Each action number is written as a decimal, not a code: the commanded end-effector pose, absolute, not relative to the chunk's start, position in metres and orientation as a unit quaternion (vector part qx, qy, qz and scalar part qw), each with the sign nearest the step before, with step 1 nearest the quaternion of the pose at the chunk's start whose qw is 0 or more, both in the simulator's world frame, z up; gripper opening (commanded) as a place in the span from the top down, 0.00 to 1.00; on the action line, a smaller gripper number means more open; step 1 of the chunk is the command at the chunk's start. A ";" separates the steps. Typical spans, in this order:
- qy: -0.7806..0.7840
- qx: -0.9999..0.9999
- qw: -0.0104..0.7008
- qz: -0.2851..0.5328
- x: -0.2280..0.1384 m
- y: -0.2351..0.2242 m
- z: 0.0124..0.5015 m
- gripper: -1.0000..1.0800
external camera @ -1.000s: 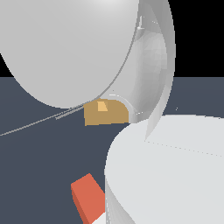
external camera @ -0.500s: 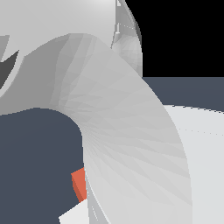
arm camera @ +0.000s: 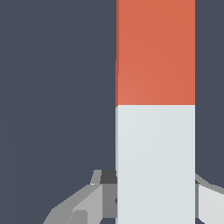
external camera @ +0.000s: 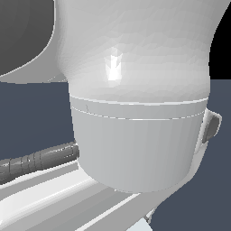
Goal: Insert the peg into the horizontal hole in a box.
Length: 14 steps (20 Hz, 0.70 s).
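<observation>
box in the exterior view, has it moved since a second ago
Cannot tell. The arm now fills the exterior view and hides the box completely, leaving dark floor visible around it.

In the exterior view the arm (external camera: 135,113) stands close before the camera and covers almost the whole scene; the floor (external camera: 31,113) lies behind it on both sides. A cable (external camera: 38,159) comes out from behind the arm toward the exterior view's left. In the wrist view the peg (arm camera: 155,109) lies between the fingers (arm camera: 85,203) of the gripper (arm camera: 148,201), above the floor.
</observation>
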<state>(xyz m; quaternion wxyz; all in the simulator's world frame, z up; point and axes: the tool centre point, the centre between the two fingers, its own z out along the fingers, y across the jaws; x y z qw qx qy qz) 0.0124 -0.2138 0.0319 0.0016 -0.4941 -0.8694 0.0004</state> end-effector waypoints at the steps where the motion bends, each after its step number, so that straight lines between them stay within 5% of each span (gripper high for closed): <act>1: -0.860 -0.510 0.000 0.000 0.007 -0.196 0.038 1.00; 14: -0.804 -0.595 0.000 0.000 -0.014 -0.094 0.063 1.00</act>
